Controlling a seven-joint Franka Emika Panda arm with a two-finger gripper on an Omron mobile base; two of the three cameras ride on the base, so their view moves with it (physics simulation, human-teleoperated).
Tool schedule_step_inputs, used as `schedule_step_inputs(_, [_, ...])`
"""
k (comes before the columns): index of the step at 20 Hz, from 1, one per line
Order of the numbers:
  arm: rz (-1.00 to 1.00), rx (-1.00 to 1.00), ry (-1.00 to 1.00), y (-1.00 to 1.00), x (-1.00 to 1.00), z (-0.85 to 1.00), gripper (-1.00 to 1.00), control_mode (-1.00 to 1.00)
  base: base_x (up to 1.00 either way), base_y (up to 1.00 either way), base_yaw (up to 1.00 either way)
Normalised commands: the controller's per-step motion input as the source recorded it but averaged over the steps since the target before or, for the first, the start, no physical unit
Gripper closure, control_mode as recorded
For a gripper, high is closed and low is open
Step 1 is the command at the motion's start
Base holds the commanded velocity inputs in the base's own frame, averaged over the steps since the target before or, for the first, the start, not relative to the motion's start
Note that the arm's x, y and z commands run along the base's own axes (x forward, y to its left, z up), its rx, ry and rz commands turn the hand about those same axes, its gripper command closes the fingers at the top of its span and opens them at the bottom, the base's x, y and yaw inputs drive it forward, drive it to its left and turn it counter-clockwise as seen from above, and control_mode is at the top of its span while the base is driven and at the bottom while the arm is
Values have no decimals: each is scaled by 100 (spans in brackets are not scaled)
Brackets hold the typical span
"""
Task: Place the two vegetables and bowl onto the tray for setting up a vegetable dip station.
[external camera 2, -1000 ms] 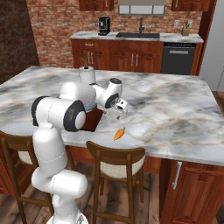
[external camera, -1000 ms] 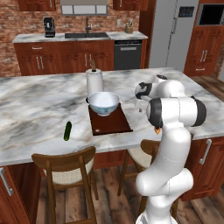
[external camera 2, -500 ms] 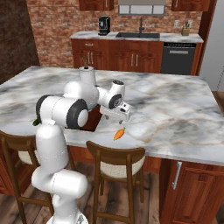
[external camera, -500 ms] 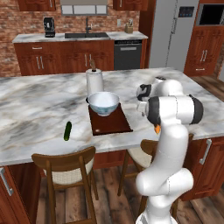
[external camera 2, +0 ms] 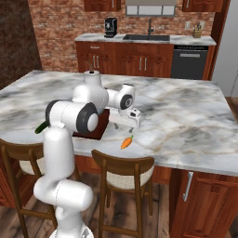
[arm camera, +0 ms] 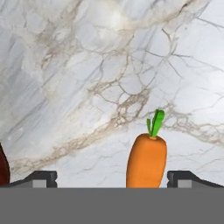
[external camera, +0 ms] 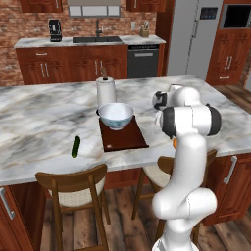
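one of three placed: bowl (external camera: 116,114) on tray (external camera: 128,140), mid-frame. cucumber (external camera: 76,146) left on worktop (external camera: 44,122); carrot (arm camera: 147,160) lower centre between spread, empty fingers (arm camera: 41,178), awaiting grasp.

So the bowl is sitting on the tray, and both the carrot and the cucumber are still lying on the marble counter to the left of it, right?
Not quite. The bowl is on the tray, and the cucumber lies on the counter to its left, but the carrot lies to the tray's right, as the right base view shows, close to the gripper.
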Motion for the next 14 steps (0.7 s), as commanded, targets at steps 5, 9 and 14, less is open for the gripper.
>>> schedule_step_inputs(5, [0, 0, 15, -13, -15, -7, -100, -100, 0, 0, 0])
schedule_step_inputs(9, [0, 0, 13, -10, -14, -13, -100, -100, 0, 0, 0])
schedule_step_inputs(14, [0, 0, 11, -5, -11, -22, -100, -100, 0, 0, 0])
